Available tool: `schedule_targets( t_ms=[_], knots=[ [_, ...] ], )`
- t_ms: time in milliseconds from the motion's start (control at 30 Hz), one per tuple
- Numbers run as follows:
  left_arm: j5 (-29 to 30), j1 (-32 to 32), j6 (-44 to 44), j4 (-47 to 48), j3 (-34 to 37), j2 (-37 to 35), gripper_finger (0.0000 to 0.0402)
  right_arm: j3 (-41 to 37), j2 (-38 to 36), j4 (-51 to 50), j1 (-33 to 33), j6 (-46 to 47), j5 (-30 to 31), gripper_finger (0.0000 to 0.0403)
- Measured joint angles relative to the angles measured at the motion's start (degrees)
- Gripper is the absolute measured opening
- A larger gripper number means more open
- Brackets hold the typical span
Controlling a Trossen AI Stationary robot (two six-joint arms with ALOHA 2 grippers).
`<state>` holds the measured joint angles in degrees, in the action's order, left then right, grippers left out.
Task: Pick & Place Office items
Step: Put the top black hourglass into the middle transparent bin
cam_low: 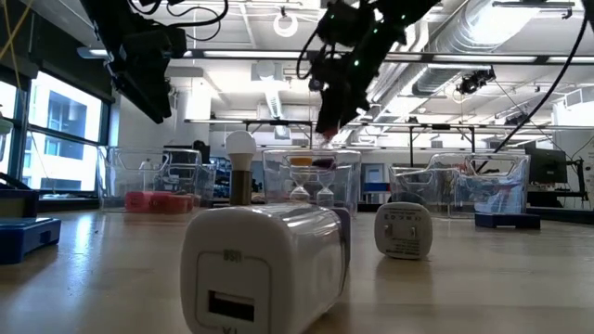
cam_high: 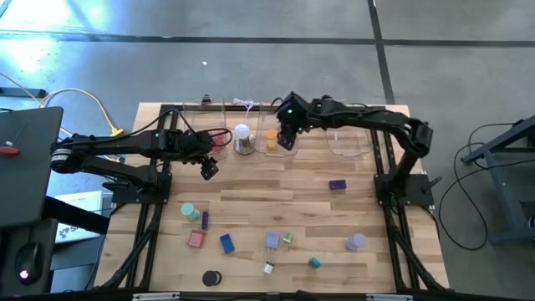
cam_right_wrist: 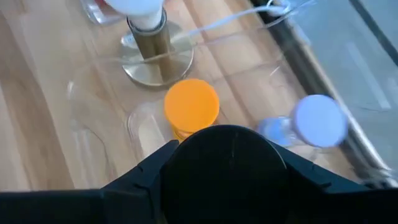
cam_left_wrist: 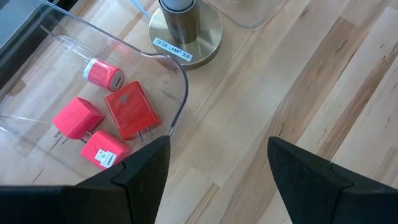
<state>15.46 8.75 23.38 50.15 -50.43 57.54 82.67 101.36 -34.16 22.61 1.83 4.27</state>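
The right gripper (cam_high: 287,140) hangs over a clear bin (cam_right_wrist: 93,124) at twelve o'clock, its fingers clamped on a black disc (cam_right_wrist: 224,168) above an orange piece (cam_right_wrist: 191,107). The left gripper (cam_left_wrist: 217,168) hovers open, empty, beside red chargers (cam_left_wrist: 102,124).
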Motion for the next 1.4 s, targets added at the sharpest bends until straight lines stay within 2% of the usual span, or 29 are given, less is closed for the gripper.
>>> schedule_targets(
  t_ms=[300, 433, 633, 867, 1167, 1400],
  knots=[
    [-0.01, 0.00, -0.02, 0.00, 0.00, 0.00, 0.0262, -0.02, 5.74, 0.60, 0.09, -0.37, 0.26, 0.0206],
    [-0.02, 0.00, -0.02, 0.00, 0.00, 0.00, 0.0262, -0.02, 7.57, 0.66, 0.37, -0.37, -0.25, 0.0191],
    [-0.02, 0.00, -0.02, 0.00, 0.00, 0.00, 0.0262, -0.03, 10.24, 0.30, 0.83, -0.37, -1.13, 0.0197],
    [-0.02, 0.00, -0.02, 0.00, 0.00, 0.00, 0.0262, -0.04, 10.55, 0.16, 0.34, -0.02, -1.47, 0.0248],
    [-0.02, 0.00, -0.02, 0.00, 0.00, 0.00, 0.0262, -0.04, 10.39, -0.32, 0.28, -0.52, 3.48, 0.0254],
    [-0.01, 0.00, 0.07, -0.46, 0.64, 0.00, 0.0262, -0.04, 9.76, -0.75, -0.15, -1.43, 3.12, 0.0254]
  ],
)
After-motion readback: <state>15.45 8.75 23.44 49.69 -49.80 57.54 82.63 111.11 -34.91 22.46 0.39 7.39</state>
